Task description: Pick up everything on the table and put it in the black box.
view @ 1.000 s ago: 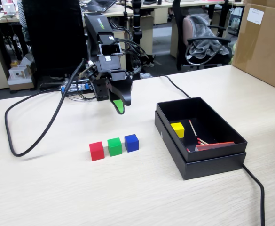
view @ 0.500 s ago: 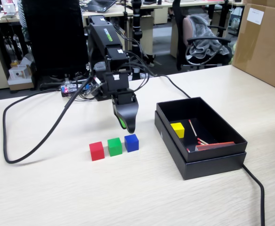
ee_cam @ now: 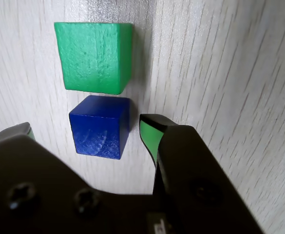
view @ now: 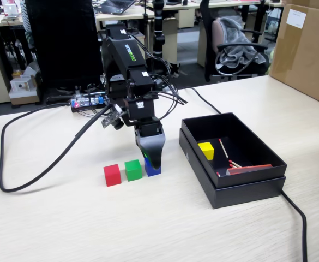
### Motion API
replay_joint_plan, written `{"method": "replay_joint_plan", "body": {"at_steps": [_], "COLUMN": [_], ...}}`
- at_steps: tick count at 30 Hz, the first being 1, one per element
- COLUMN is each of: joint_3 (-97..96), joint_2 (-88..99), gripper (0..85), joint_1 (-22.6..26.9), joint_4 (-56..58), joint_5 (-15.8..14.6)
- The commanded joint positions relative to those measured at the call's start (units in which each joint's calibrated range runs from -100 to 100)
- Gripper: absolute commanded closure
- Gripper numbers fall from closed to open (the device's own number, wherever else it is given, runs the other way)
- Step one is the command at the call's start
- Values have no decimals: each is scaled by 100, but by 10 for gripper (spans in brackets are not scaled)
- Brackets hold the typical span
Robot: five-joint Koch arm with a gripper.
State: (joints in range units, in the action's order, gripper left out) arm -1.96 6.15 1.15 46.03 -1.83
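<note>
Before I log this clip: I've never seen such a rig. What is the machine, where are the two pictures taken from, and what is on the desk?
It is a small hobby robot arm on a desk. The fixed view looks at it from the front; the wrist view rides on the arm and looks down past its end effector. The end effector is open, its jaws either side of a blue cube, not yet closed on it. Beside that sit a green cube and a red cube. The black box already holds a yellow cube and some thin sticks. Nothing is held.

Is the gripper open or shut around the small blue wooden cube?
Open: in the wrist view the gripper jaws straddle the small blue wooden cube, gaps showing on both sides.
</note>
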Motion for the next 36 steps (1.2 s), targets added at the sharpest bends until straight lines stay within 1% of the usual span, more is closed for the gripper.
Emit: {"method": "replay_joint_plan", "body": {"at_steps": [1, 2, 3, 5, 6, 7, 10, 12, 20, 22, 26, 27, 28, 32, 36], "joint_3": [486, 486, 486, 514, 532, 541, 613, 668, 858, 1411, 1719, 1855, 1864, 1892, 2263], "joint_2": [-47, -70, -81, -93, -116, -116, -116, -104, 745, 1169, 1376, 1686, 1755, 1605, 894], "gripper": [430, 459, 471, 544, 633, 666, 809, 846, 846, 846, 846, 846, 846, 846, 846], "joint_1": [0, 0, 0, -5, -10, -10, -10, -15, 63, 239, 444, 733, 845, 1031, 1128], "joint_4": [58, 66, 66, 66, 66, 66, 66, 66, 66, 66, 66, 66, 66, 66, 66], "joint_5": [-10, -20, -24, -59, -93, -103, -127, -127, -103, -73, -88, -171, -210, -244, -239]}}
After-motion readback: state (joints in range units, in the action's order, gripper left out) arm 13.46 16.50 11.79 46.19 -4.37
